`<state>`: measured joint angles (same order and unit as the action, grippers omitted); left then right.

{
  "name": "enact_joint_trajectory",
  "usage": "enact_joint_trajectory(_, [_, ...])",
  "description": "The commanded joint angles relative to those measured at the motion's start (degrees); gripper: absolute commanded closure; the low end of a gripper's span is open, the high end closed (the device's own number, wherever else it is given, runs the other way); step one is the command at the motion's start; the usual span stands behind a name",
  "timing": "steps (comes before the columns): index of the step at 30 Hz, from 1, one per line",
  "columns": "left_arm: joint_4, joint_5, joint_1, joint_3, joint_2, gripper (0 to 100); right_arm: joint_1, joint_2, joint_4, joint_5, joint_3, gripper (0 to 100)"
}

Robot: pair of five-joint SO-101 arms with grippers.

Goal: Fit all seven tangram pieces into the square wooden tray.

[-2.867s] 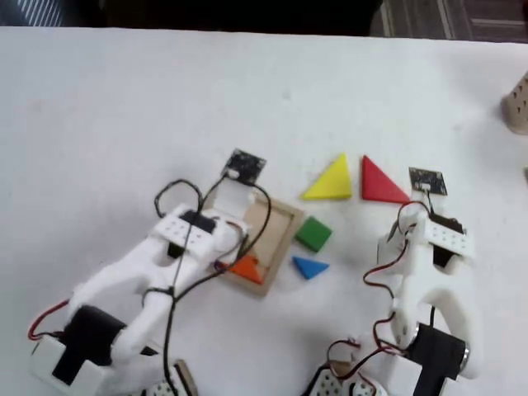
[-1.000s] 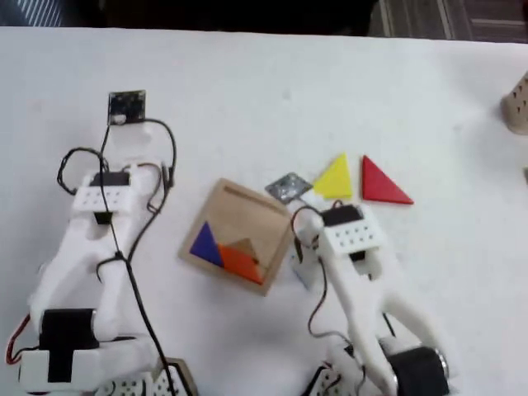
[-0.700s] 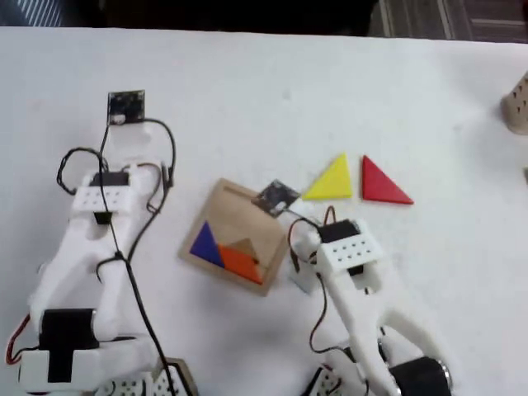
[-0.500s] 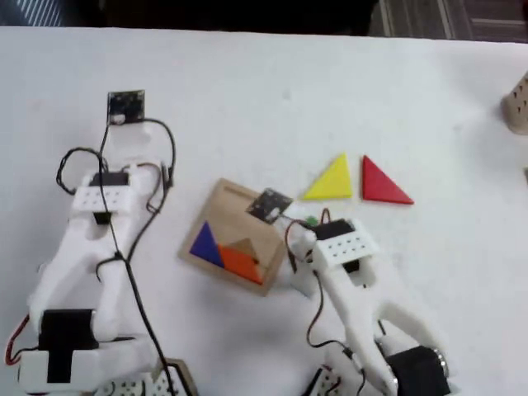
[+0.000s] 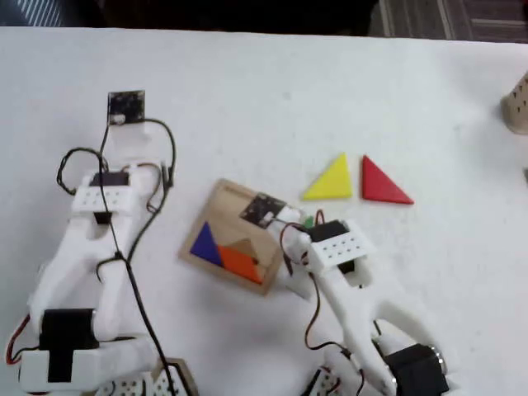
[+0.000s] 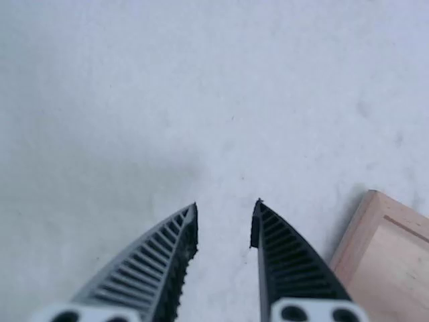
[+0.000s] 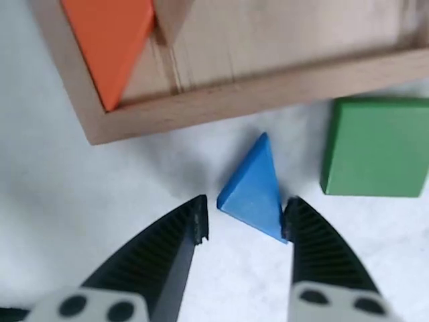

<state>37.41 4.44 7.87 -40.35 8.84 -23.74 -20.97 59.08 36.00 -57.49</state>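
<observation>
The square wooden tray [image 5: 235, 206] lies mid-table and holds a dark blue triangle [image 5: 205, 243], an orange parallelogram [image 5: 242, 262] and a wood-coloured piece [image 5: 244, 246]. A yellow triangle [image 5: 332, 179] and a red triangle [image 5: 381, 183] lie on the table to its far right. My right arm [image 5: 334, 247] hangs over the tray's right edge. Its gripper [image 7: 246, 199] is open, its fingers on either side of a small blue triangle [image 7: 251, 191] that lies beside the green square [image 7: 375, 147] and the tray rim [image 7: 234, 100]. My left gripper [image 6: 226, 203] is open over bare table, left of the tray corner [image 6: 382, 235].
A pale perforated object [image 5: 518, 103] stands at the right edge. The table's far edge [image 5: 247, 31] runs along the top. Black cables [image 5: 157, 165] loop around the left arm [image 5: 103, 198]. Open white tabletop stretches beyond the tray.
The left arm has drawn back from the tray to the left, and a dark blue triangle now lies in the tray. The right arm has swung left to the small blue triangle.
</observation>
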Motion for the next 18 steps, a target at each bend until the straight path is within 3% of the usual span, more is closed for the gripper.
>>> enact_joint_trajectory(1, [-1.8,0.4,0.4,1.6,2.2,85,-0.5,0.0,-0.9,0.4,1.0,82.2])
enact_joint_trajectory(18, [-1.7,0.4,0.5,1.4,2.2,85,-0.2,0.0,-0.9,0.4,1.0,89.6])
